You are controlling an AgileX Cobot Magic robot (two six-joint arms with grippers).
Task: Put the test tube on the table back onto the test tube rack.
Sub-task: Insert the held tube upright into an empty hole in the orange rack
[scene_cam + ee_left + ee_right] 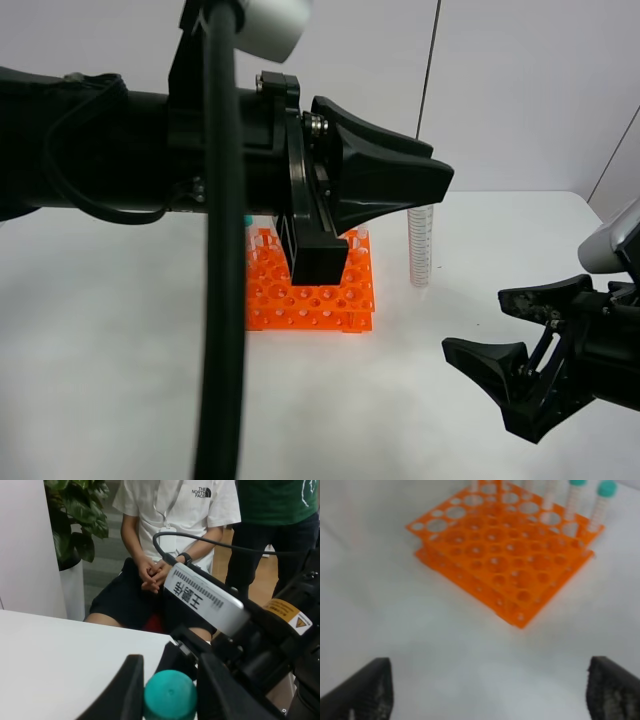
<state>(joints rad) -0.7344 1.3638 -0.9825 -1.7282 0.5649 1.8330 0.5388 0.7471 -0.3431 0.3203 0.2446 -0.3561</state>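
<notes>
The orange test tube rack (pixel 310 285) stands on the white table (pixel 120 330); the right wrist view shows the rack (pixel 505 555) with several teal-capped tubes (pixel 600 505) along its far row. My left gripper (pixel 425 195) is shut on the test tube (pixel 420 245), which hangs upright to the right of the rack, pointed tip well above the tabletop. In the left wrist view its teal cap (pixel 170 696) sits between the fingers (pixel 125 690). My right gripper (pixel 478 323) is open and holds nothing, low at the right, and its fingers (pixel 365 690) frame bare table in front of the rack.
My left arm and its black cable (pixel 220 300) block much of the exterior high view, hiding the rack's back row. Beyond the table's edge, a seated person (pixel 165 555), a standing person (pixel 270 530) and a potted plant (pixel 75 525) are in view.
</notes>
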